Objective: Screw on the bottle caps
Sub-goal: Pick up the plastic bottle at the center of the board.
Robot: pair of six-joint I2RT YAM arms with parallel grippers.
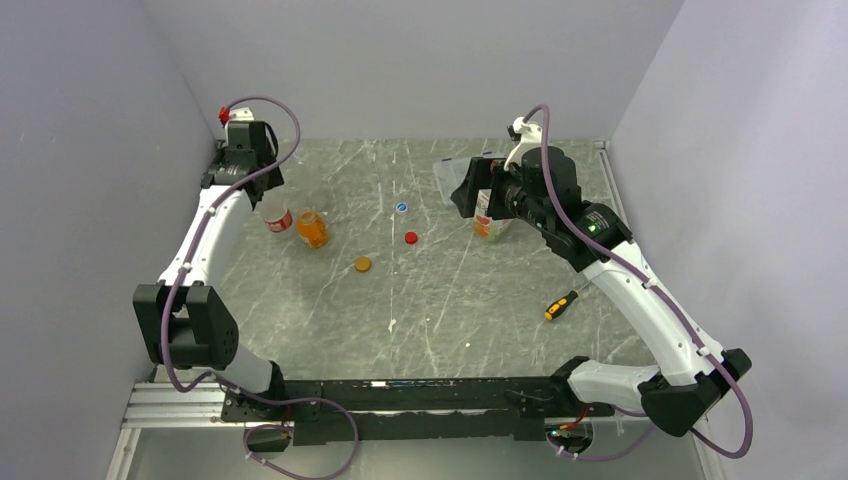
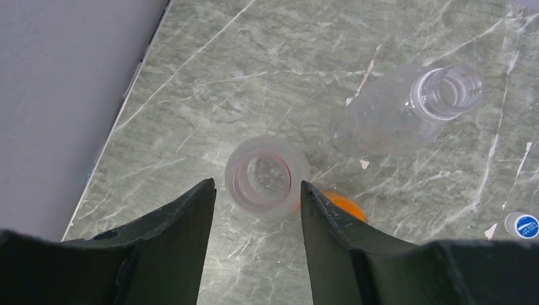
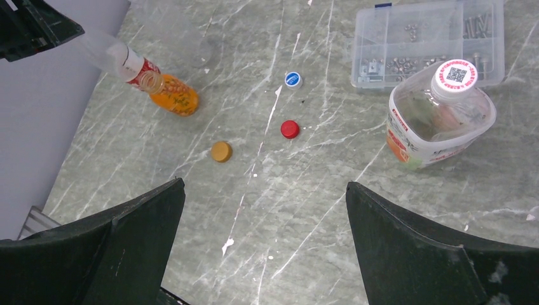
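The left arm (image 1: 215, 225) reaches to about 10 o'clock on the tabletop (image 1: 450, 300). The left jaws hang over the red-label bottle (image 2: 267, 179), which stands up with its top open. The left jaws are apart, one on each side of that bottle. One seems to touch it and the other shows a small gap, so the bottle is not squeezed yet.

The orange bottle (image 1: 312, 230) stands just beside the red-label bottle, at its 4 o'clock, and its top is open too. A clear bottle (image 2: 407, 111) with an open top stands near them.

Three caps lie loose near the middle of the tabletop. The blue cap (image 1: 401, 208) is at 12 o'clock from the red cap (image 1: 411, 238). The orange cap (image 1: 362, 264) is at 8 o'clock from the red cap.

The right arm (image 1: 640, 290) reaches to about 2 o'clock on the tabletop. The right jaws are wide apart and hold nothing. The white-label bottle (image 3: 438, 121) stands near them, not between them. A white cap (image 3: 457, 75) sits on its top; I cannot tell if it is tight. A clear box (image 3: 429, 38) of small metal bits lies close behind that bottle. A screwdriver (image 1: 560, 305) lies at 4 o'clock on the tabletop.
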